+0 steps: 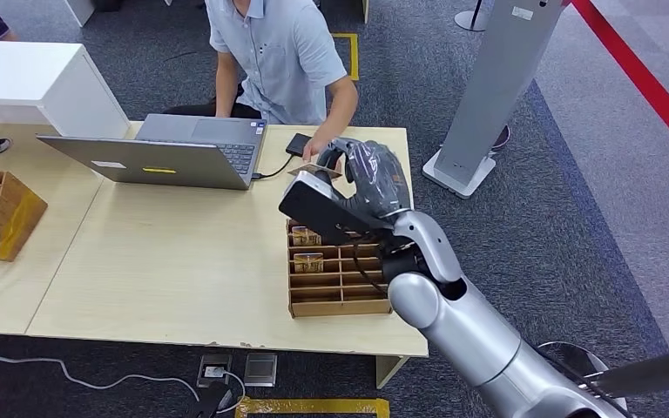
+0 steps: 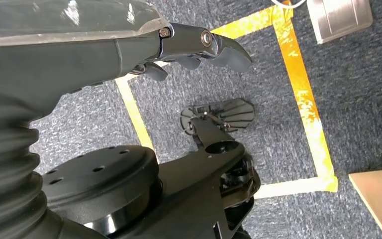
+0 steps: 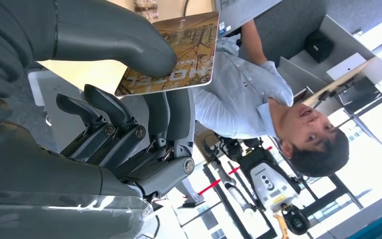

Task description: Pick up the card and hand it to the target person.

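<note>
Above table (image 1: 183,261), right hand (image 3: 129,114) pinches card (image 3: 179,55) reading "HOTEL"; left hand (image 2: 199,47) curled, empty.

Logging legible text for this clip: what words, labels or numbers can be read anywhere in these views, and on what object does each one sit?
"HOTEL" on the card held by the right hand; it reads upside down in the right wrist view.
A smaller line of print beside it on the card: too blurred to read.
Yellow sticker on the laptop lid: too small to read.
Cards in the wooden organizer: print too small to read.
</note>
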Controlling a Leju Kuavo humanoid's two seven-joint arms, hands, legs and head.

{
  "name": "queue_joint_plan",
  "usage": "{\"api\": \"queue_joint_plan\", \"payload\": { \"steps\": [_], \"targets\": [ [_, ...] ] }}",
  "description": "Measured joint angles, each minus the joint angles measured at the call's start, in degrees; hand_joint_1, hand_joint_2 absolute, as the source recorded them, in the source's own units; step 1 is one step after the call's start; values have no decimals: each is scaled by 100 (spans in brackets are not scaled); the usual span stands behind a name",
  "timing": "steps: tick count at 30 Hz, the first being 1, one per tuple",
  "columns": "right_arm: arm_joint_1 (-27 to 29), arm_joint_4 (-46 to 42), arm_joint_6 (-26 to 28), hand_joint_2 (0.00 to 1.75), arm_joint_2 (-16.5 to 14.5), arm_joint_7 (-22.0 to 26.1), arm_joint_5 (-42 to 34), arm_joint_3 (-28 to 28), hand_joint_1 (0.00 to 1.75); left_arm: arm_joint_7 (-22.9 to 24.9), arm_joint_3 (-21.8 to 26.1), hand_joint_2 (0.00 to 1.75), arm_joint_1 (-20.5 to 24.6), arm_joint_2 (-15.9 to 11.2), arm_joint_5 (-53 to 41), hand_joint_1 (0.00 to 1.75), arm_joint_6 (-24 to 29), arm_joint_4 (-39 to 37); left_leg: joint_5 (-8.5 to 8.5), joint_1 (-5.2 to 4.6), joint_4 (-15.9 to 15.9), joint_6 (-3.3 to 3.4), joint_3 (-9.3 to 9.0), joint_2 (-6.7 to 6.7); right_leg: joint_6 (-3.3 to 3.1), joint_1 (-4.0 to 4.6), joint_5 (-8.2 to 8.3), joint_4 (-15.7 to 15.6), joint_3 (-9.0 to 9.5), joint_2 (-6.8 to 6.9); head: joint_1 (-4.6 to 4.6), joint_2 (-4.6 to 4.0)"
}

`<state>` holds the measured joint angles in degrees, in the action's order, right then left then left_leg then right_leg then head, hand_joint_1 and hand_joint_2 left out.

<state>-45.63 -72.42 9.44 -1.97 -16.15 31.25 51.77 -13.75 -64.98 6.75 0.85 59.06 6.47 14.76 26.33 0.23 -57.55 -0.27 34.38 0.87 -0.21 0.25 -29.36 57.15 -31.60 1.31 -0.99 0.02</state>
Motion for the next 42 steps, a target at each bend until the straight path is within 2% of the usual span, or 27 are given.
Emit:
{"api": "queue_joint_plan", "payload": {
  "steps": [7,13,19,26,30,42],
  "targets": [
    [-741,1593,53,175,-690,245,-197,130,175,137,-13,175,25,0,-10,0,-126,24,0,0,0,0,4,-1,0,0,-1,1,-4,1,-2,1],
    [-1040,2732,50,175,-1173,234,-165,279,175,236,-23,175,56,0,-59,0,-194,38,0,0,0,0,4,-2,0,0,-1,0,-5,3,-2,1],
    [-1083,3542,67,175,-1392,203,-83,404,175,285,-42,175,92,0,-74,0,-243,58,0,0,0,1,3,-2,0,0,0,-1,-4,3,2,0],
    [-1137,4047,149,175,-1443,77,-12,493,175,346,-90,175,118,-1,-96,0,-276,62,0,0,0,1,3,-1,0,0,0,-1,-5,2,1,0],
    [-1195,4208,175,175,-1444,39,9,532,0,348,-134,175,123,-2,-124,0,-328,64,0,0,0,0,2,-1,0,0,0,-1,-6,2,-1,0],
    [-1278,4342,404,175,-1455,85,-195,588,0,345,-178,175,112,-50,-122,0,-277,79,0,0,0,1,2,0,0,0,0,-1,-6,1,1,0]
  ]
}}
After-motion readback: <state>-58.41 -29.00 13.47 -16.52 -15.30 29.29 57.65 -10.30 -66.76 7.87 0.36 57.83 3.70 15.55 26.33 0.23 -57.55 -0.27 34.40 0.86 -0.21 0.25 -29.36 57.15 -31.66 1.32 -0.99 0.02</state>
